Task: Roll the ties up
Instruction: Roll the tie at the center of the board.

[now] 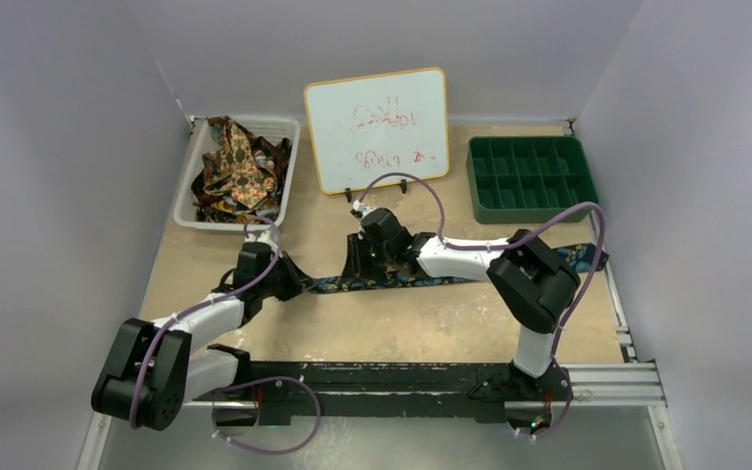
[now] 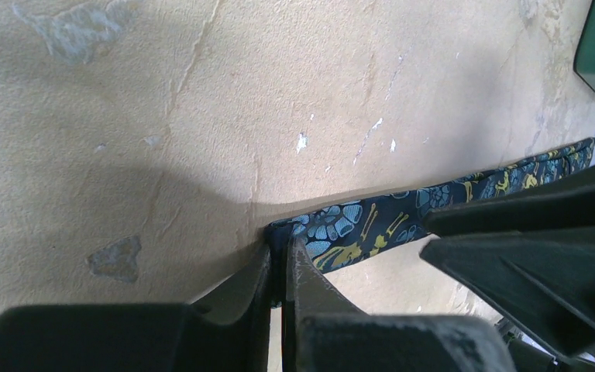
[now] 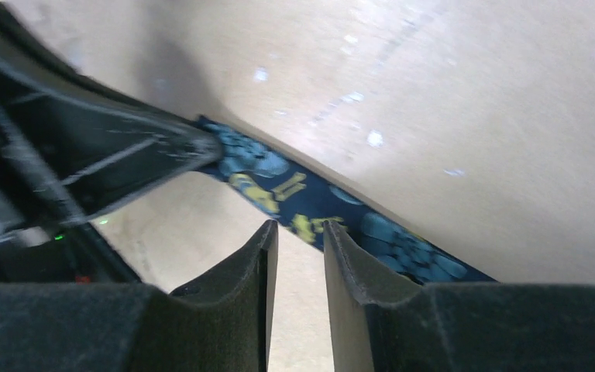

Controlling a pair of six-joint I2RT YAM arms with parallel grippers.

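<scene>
While clamping the end of the navy tie [image 2: 372, 225] in the fully closed left hand [image 2: 281, 252], holds nothing in the right hand [image 3: 300, 232], parted only narrowly just beside the fabric. Has the tie stretched flat across the middle of the bench [image 1: 401, 328].

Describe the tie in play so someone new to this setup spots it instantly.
Start at the whiteboard at the back of the table. In front of it one tie lies stretched flat, left to right. Unlike the brown and gold ties heaped in the basket at back left, it is navy with blue and yellow print.
</scene>
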